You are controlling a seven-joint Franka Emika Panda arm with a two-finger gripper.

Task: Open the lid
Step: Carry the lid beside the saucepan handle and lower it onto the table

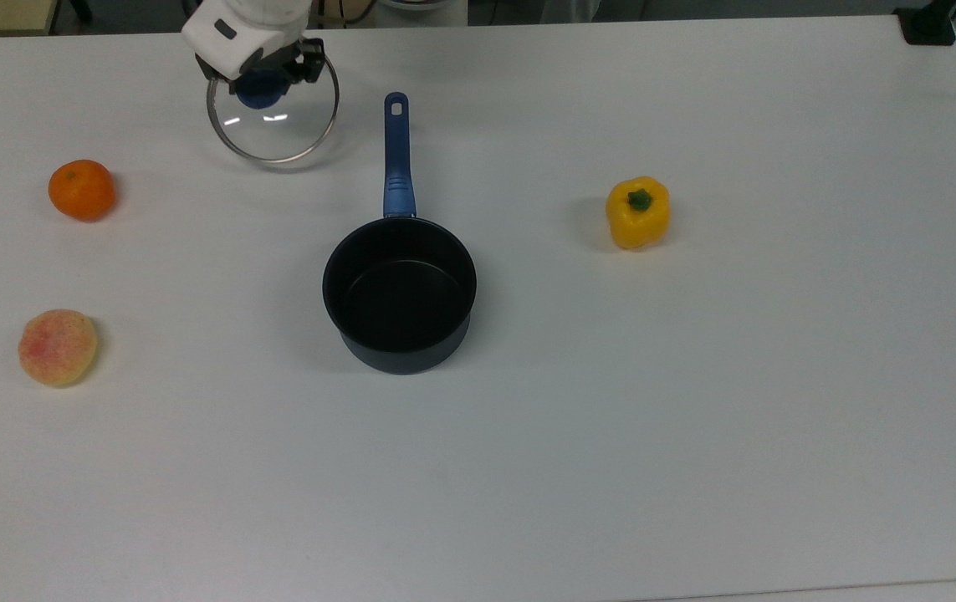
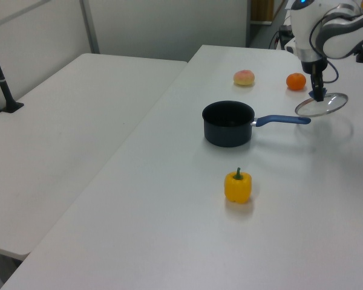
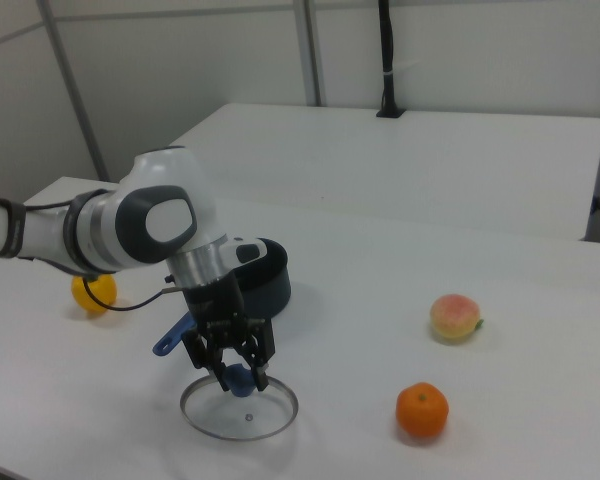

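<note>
Top view, places taken from the pan [image 1: 400, 293], left to right: peach [image 1: 58, 347] and orange [image 1: 82, 190] far to the pan's left, lid [image 1: 273, 117] up-left beside the handle tip, pepper [image 1: 638, 212] to the right. Gripper [image 1: 259, 80] is clenched on the lid's blue knob [image 1: 258, 89], so the lid hangs directly below the fingers, disc slightly tilted, off the pan. Judgement: lid looks low over the table [image 1: 695, 418]; the coming move turns on a straight descent to set it down.
</note>
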